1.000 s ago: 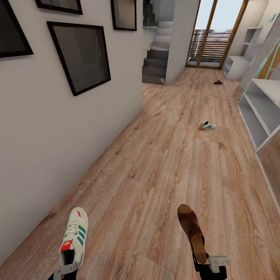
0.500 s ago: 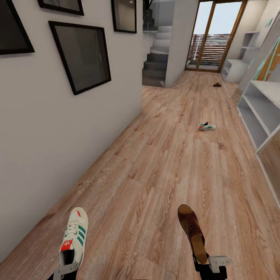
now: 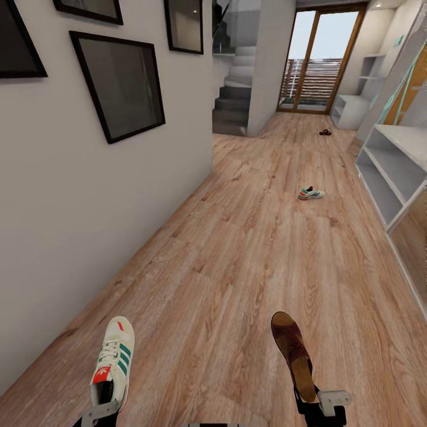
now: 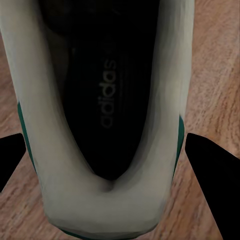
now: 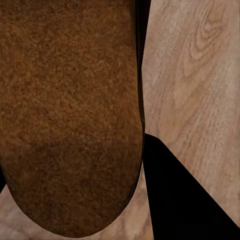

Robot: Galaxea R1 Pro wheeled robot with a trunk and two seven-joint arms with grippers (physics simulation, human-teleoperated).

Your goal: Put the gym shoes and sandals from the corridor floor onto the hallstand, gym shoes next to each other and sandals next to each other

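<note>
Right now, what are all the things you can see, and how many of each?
gym shoes: 2, cream-white with green stripes; one held in the left tool, one lying far down the floor
sandals: 2, dark brown; one held in the right tool, one far off near the glass door
hallstand: 1, light grey, far end on the right
white bench: 1, along the right wall
picture frames: 4, black, left wall
stairs: grey, beyond the wall corner
floor: light-brown wood planks
left tool: 1, grey
right tool: 1, black and grey
</note>
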